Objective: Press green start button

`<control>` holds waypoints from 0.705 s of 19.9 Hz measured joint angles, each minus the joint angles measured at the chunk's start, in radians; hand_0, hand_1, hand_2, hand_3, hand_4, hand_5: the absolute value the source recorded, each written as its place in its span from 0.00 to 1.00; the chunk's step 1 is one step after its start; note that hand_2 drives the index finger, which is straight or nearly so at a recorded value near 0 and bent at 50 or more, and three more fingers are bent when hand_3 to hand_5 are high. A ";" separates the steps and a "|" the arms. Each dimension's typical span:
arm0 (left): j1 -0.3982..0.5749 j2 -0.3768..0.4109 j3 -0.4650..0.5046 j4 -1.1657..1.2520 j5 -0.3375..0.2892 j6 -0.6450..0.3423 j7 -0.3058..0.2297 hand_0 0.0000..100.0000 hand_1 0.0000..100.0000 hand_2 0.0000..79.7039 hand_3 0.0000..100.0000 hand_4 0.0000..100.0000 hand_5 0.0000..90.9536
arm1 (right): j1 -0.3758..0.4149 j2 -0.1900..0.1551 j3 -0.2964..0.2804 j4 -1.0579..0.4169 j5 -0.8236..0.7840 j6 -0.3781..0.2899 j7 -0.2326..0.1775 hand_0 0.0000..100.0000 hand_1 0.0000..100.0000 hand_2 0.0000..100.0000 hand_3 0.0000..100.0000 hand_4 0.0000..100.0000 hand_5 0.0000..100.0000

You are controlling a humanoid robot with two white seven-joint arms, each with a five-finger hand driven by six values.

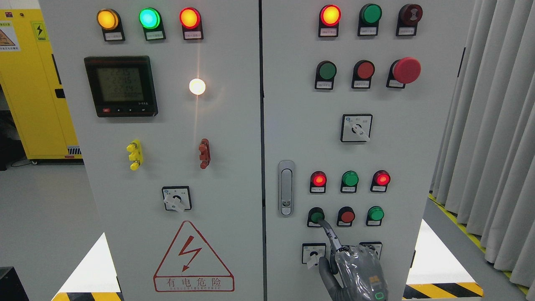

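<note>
Head view: right robot hand (pixel 353 267) low on panel, index fingertip (pixel 321 222) on green button (pixel 316 216), other fingers curled.

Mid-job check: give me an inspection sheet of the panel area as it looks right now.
Surface: grey cabinet door, upright, shut at the latch handle.
Job's things: green button, lower row, leftmost; red button beside it, another green one further right.
Clutter: nothing seen.
Hands: right hand comes up from the bottom edge, index finger extended with its tip on the green button; left hand not in view.
Cables: nothing seen.
Surroundings: yellow cabinet at far left, grey curtain at right, hazard-striped floor tape below.
</note>
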 measured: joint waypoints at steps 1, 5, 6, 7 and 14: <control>0.000 0.000 0.000 0.000 0.000 0.000 0.000 0.12 0.56 0.00 0.00 0.00 0.00 | 0.005 0.000 0.000 -0.008 -0.004 -0.006 -0.005 0.82 0.95 0.02 0.92 1.00 1.00; 0.000 0.000 0.000 0.000 0.000 0.000 0.000 0.12 0.56 0.00 0.00 0.00 0.00 | 0.028 0.001 0.012 -0.040 -0.086 -0.048 -0.013 0.86 0.96 0.03 0.91 0.96 0.99; 0.000 0.000 0.000 0.000 0.000 0.000 0.000 0.12 0.56 0.00 0.00 0.00 0.00 | 0.037 0.001 0.019 -0.047 -0.129 -0.054 -0.013 0.86 0.96 0.05 0.83 0.88 0.89; 0.000 0.000 0.000 0.000 0.000 0.000 0.000 0.12 0.56 0.00 0.00 0.00 0.00 | 0.044 0.001 0.025 -0.055 -0.173 -0.057 -0.015 0.82 0.93 0.05 0.77 0.84 0.85; 0.000 0.000 0.000 0.000 0.000 0.000 0.000 0.12 0.56 0.00 0.00 0.00 0.00 | 0.118 0.000 0.097 -0.132 -0.558 -0.063 0.025 0.77 0.73 0.00 0.12 0.20 0.16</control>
